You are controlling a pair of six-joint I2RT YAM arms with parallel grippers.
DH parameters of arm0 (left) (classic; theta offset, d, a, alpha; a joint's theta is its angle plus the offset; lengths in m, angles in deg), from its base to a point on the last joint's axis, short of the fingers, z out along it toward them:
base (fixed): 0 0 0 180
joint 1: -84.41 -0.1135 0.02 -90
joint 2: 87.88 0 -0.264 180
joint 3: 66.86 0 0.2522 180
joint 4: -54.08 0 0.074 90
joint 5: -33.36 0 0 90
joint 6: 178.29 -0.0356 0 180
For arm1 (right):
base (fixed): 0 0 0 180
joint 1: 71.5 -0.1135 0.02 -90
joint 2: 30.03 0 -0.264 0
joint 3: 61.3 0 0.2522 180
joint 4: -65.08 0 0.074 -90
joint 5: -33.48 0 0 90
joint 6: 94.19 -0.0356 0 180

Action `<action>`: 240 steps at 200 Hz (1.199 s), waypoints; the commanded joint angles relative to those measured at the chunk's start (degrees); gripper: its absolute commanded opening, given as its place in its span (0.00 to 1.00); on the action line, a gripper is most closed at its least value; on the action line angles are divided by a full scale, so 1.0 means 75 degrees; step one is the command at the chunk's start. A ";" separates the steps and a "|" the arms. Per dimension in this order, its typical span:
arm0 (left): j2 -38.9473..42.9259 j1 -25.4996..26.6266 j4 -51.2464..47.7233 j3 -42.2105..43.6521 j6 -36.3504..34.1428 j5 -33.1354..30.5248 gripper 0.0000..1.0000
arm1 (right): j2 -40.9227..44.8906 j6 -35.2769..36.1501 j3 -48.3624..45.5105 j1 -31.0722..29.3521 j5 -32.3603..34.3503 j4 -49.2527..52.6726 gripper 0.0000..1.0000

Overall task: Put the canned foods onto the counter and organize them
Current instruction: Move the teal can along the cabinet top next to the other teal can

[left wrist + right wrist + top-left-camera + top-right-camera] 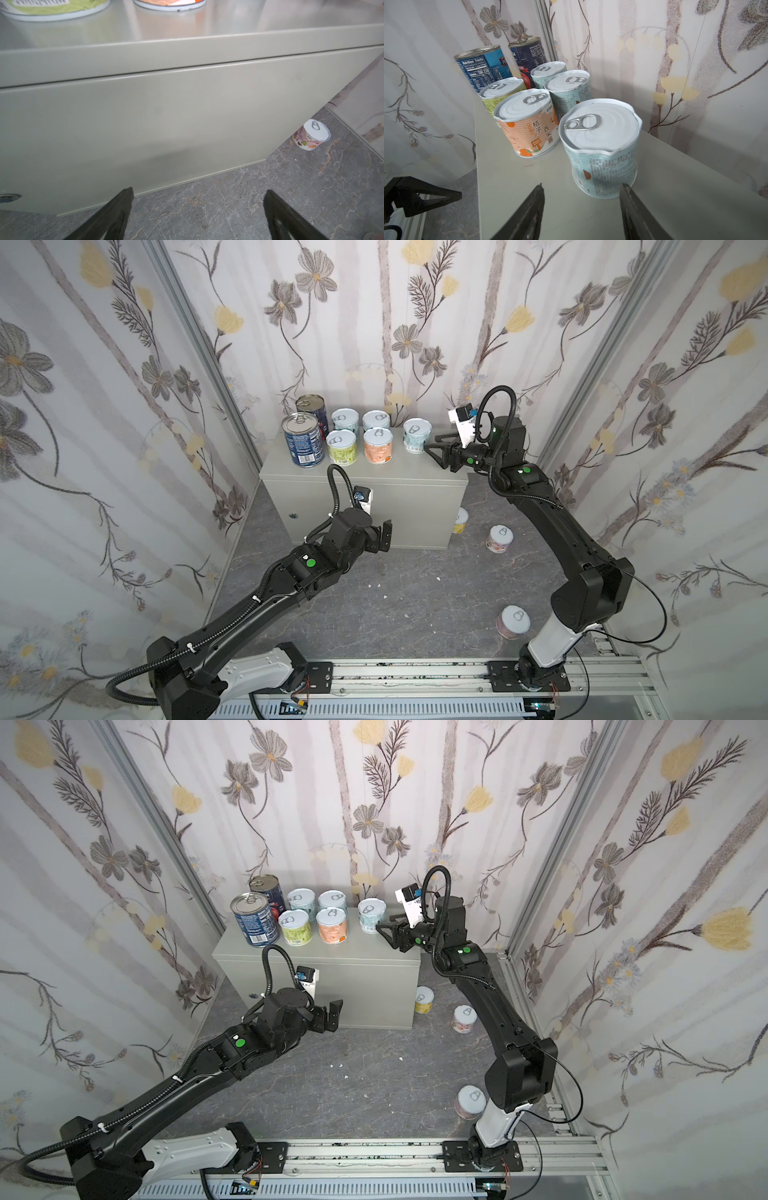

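On the grey counter (374,485) stand two tall blue cans (303,439) and several short cans, with a teal one (415,435) alone at the right end. My right gripper (430,443) hovers beside that teal can (600,149). It is open, and the can stands just past its fingertips (540,193), not between them. My left gripper (384,537) hangs open and empty in front of the counter's face (166,114). On the floor are a yellow can (460,520) by the counter's right side, a pink can (500,538) and another pink can (513,621).
Flowered walls close in the cell on three sides. The counter's round lock (8,197) is on its front at the left. The right arm's base (536,672) stands close to the nearest floor can. Small white crumbs (376,585) lie on the marble floor.
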 commanded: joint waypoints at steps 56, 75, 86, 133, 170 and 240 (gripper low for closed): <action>-0.0363 -0.0016 -0.0024 -0.0141 -0.0230 -0.0308 1.00 | -0.0758 0.0149 0.0782 0.0069 -0.0653 0.0054 0.59; -0.0421 -0.0027 -0.0026 -0.0202 -0.0259 -0.0319 1.00 | -0.0923 0.0208 0.0948 0.0075 -0.0767 0.0136 0.60; -0.0440 -0.0028 -0.0032 -0.0230 -0.0279 -0.0332 1.00 | -0.0999 0.0242 0.1038 0.0076 -0.0775 0.0163 0.60; -0.0481 -0.0036 -0.0095 -0.0289 -0.0274 -0.0362 1.00 | -0.1314 0.0200 0.1310 0.0044 -0.0913 0.0064 0.60; -0.0402 -0.0039 -0.0177 -0.0254 -0.0239 -0.0437 1.00 | -0.1562 -0.0092 0.1408 0.0000 -0.0960 -0.0254 0.61; -0.0276 -0.0057 -0.0207 -0.0107 -0.0273 -0.0523 1.00 | -0.1611 0.0058 0.1421 -0.0434 0.0048 -0.0400 0.77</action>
